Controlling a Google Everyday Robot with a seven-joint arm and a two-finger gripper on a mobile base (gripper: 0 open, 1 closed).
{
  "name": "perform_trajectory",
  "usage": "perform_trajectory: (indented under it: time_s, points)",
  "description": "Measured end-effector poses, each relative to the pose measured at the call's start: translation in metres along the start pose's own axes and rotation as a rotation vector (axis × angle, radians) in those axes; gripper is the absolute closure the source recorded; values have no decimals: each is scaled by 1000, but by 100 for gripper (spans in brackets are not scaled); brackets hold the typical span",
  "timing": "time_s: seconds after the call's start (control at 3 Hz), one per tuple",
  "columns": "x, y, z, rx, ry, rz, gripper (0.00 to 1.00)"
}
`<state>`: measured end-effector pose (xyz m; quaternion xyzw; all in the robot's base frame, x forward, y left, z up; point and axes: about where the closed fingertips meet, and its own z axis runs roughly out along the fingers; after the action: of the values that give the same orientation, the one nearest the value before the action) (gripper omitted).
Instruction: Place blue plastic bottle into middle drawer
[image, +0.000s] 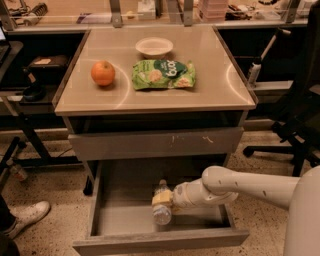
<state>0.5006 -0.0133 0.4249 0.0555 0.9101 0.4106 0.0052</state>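
While jaws clasp half-hidden bottle (161, 214), inside drawer (120, 221)

Bottle (162, 215) in tool (163, 198), inside middle drawer (160, 241); on table (215, 95) above, fruit (103, 73) left of bag (163, 74).

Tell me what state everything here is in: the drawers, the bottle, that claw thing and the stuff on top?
middle drawer: pulled open.
upper drawer: shut.
blue plastic bottle: gripped, inside the open drawer, cap toward the back.
claw: inside the open drawer, closed on the bottle.
snack bag: lying flat on the tabletop.
bowl: upright, looks empty.
round orange-red fruit: whole, resting on the tabletop.
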Motion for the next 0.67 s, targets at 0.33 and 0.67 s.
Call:
perform_trajectory:
  time_s: [0.33,0.67]
  points:
    - [-1,-15,7,-19,-17,32,100]
    - [1,-26,13,-38,-24,61,100]
